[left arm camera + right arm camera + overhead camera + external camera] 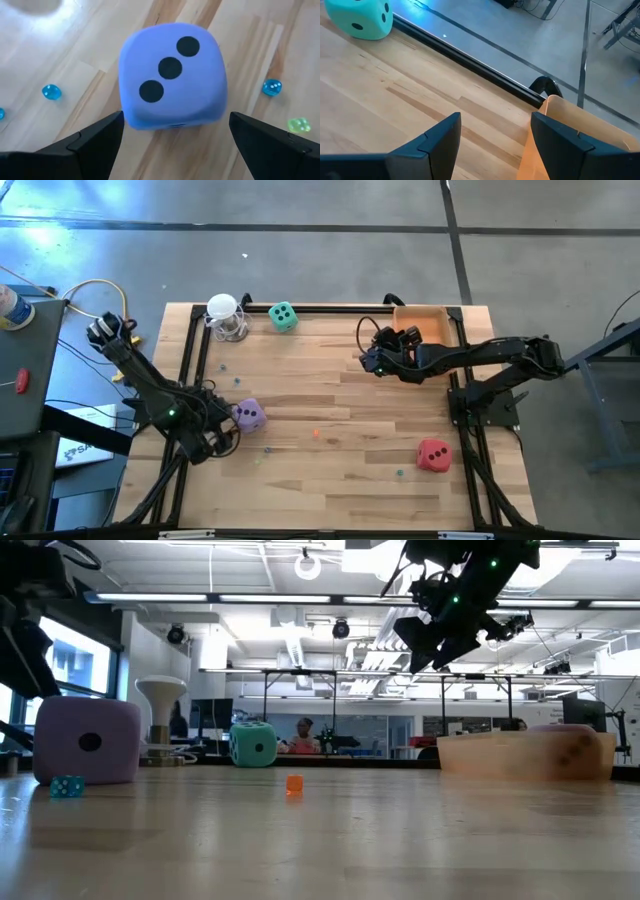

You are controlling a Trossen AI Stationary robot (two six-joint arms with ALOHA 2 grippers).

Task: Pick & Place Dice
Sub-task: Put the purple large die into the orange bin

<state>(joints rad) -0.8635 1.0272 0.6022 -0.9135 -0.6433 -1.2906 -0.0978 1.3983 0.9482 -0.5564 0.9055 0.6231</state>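
Two dark jointed arms, black cables looped along each, small green indicator lights, wedge-shaped matte black fingers [95,142]

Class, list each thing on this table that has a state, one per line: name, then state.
Purple die: on the table, three pips up, below and ahead of the left end effector's open fingers, not gripped.
Green die: on the table at the far edge, untouched.
Red die: on the table, untouched.
Right end effector: open, empty, raised beside the wooden box.
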